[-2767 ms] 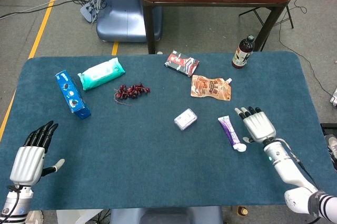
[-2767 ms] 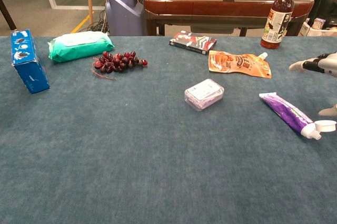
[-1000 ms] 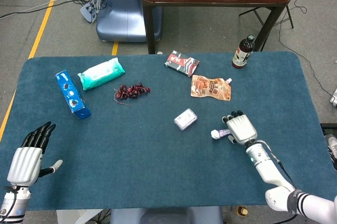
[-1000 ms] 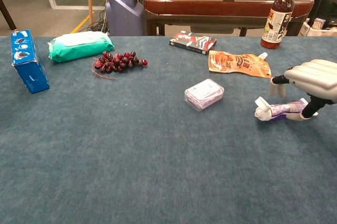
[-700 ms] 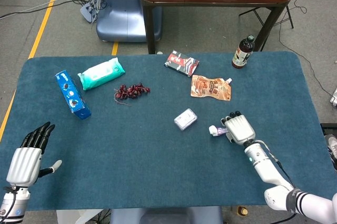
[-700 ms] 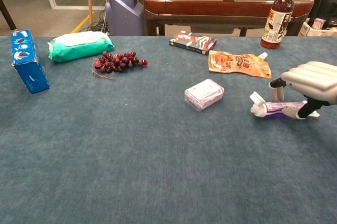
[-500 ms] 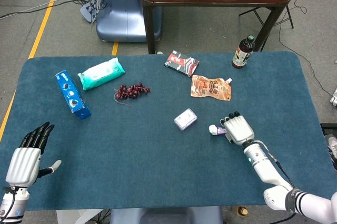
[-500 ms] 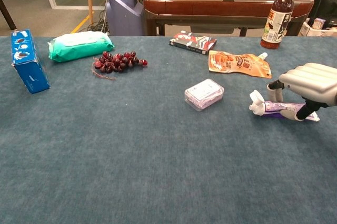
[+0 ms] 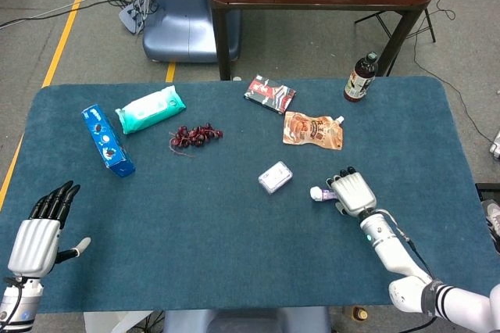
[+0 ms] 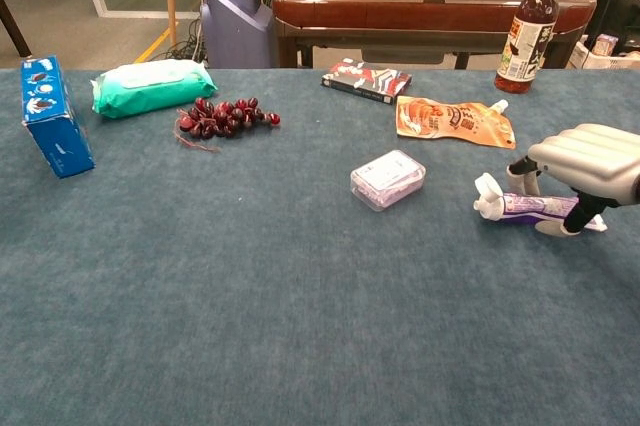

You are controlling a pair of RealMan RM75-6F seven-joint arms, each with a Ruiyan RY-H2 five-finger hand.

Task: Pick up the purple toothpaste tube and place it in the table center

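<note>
The purple toothpaste tube [image 9: 328, 191] [image 10: 528, 205] lies crosswise at the table's right, its white cap [image 10: 487, 200] pointing toward the middle. My right hand [image 9: 354, 192] [image 10: 588, 167] arches over its tail end and grips it, fingers on the far side and thumb on the near side. Most of the tube is hidden under the hand in the head view. My left hand [image 9: 36, 234] hovers at the near left corner with fingers spread, holding nothing; the chest view does not show it.
A small clear box [image 9: 275, 177] [image 10: 387, 179] sits just left of the tube's cap. An orange pouch [image 9: 312, 130], a red-black packet [image 9: 269, 94] and a bottle [image 9: 361, 77] stand behind. Grapes [image 9: 195, 136], green wipes [image 9: 151, 109] and a blue box [image 9: 108, 140] lie at the far left.
The tube was turned from lengthwise to crosswise and taken in my right hand, which carried it slightly left; in the last half second it has barely moved. The left hand stayed put.
</note>
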